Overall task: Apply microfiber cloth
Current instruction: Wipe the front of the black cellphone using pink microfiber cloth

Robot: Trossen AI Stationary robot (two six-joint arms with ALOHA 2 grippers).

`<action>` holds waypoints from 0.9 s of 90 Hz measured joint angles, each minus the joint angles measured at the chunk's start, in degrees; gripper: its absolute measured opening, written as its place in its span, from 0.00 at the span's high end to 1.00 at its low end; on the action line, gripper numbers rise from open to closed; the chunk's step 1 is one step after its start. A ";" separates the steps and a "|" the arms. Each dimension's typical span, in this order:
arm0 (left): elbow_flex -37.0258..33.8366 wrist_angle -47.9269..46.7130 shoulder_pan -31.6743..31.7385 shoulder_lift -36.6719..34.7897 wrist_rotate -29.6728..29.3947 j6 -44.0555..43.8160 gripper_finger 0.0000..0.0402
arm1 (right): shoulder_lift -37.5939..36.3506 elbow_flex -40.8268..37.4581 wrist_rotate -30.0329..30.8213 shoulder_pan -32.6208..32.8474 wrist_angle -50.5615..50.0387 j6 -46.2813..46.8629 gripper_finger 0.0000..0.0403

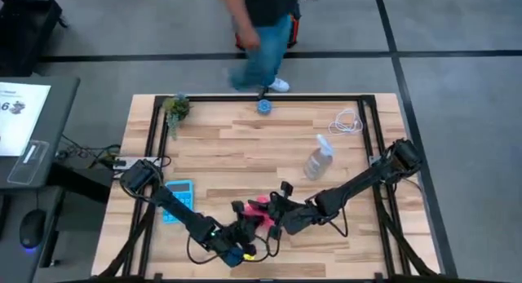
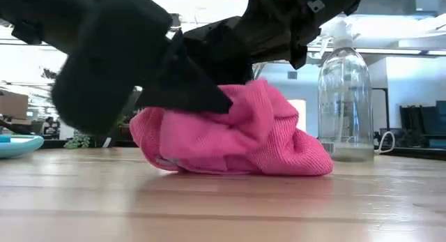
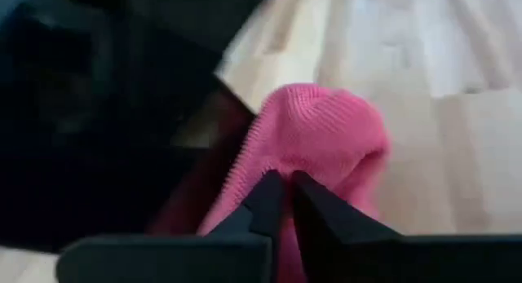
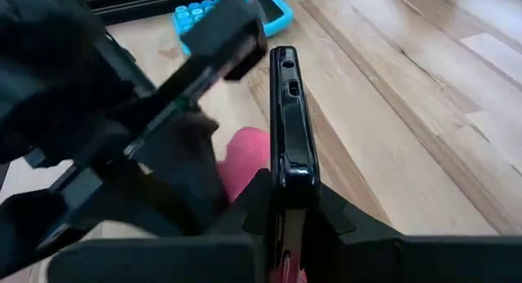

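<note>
Cloth (image 1: 261, 208) sits bunched on the desk (image 1: 245, 144) near its front edge, between my two end effectors, as the high view shows. My left arm reaches in from the left side, past the calculator (image 1: 178, 198), with its elbow low and its end effector (image 1: 241, 231) just in front of the cloth. My right arm stretches long and low from the right side, and its end effector (image 1: 281, 211) meets the cloth from the other side.

From the low view I get what the overhead hides: the cloth (image 2: 233, 134) is a loose heap resting on the wood, with dark arm parts pressed onto its top, and the spray bottle (image 2: 345, 102) stands upright behind it.

My left wrist view shows the left end effector (image 3: 285, 193) with its fingers together, pinching a fold of cloth (image 3: 318, 136).

The right wrist view shows the phone (image 4: 289, 112): the right end effector (image 4: 287, 222) is clamped on it, holding it on edge, with a bit of cloth (image 4: 245, 165) just beside it and the calculator (image 4: 232, 6) farther off.

A person (image 1: 261, 30) stands beyond the far edge of the desk.
</note>
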 joint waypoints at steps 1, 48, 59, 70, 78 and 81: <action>0.00 0.00 -0.04 0.00 -0.52 0.08 0.99 | 0.01 0.00 0.00 0.00 -0.01 0.08 0.96; -0.66 -12.37 -3.83 -6.35 3.29 -9.04 1.00 | 0.04 0.00 -0.42 0.22 -0.30 0.46 0.95; -0.68 -16.59 -5.09 -8.55 10.13 -15.13 1.00 | 0.06 0.00 -0.47 0.22 -0.27 0.46 0.95; -1.86 -14.79 -5.32 -7.16 22.39 -17.91 1.00 | 0.08 0.00 -0.59 0.22 -0.26 0.46 0.95; -2.19 -14.61 -5.31 -4.14 24.19 -19.05 1.00 | 0.08 0.00 -0.85 0.20 -0.26 0.46 0.95; -2.19 -14.22 -5.12 -3.10 23.02 -19.17 1.00 | 0.08 0.00 -0.87 0.20 -0.24 0.46 0.95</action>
